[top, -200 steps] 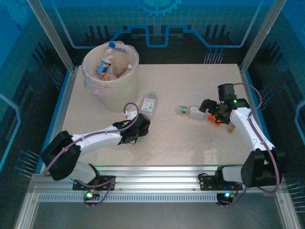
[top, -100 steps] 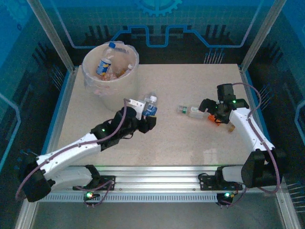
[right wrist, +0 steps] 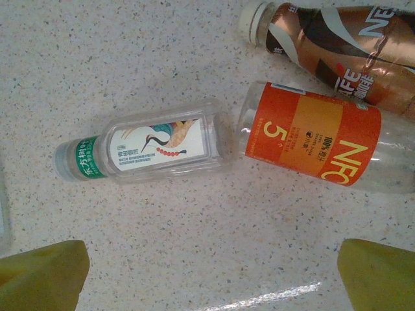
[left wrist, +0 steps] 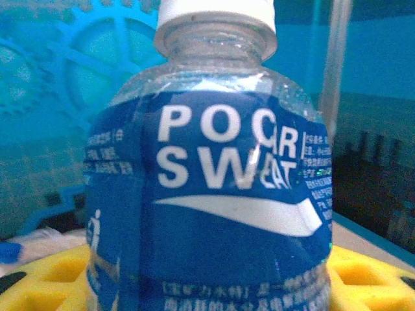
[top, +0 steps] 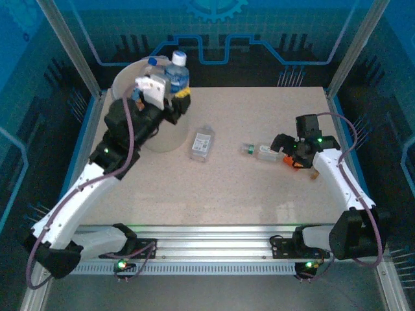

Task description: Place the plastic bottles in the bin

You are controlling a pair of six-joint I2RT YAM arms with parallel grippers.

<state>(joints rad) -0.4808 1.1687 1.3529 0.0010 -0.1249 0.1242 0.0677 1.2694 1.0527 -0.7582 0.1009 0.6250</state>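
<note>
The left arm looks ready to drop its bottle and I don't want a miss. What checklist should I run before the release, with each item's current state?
1. Grip: left gripper holds the blue-label bottle between its yellow pads: ok.
2. Pose: bottle upright, cap up: ok.
3. Placement: bottle over the bin, toward the right of its mouth in the top view: ok.
4. Room inside the bin: cannot tell, the arm covers it.
5. Other arm: right gripper open, far from the bin, above the green-capped bottle: ok.
6. All bottles binned: not ok, a clear bottle lies on the table.
</note>
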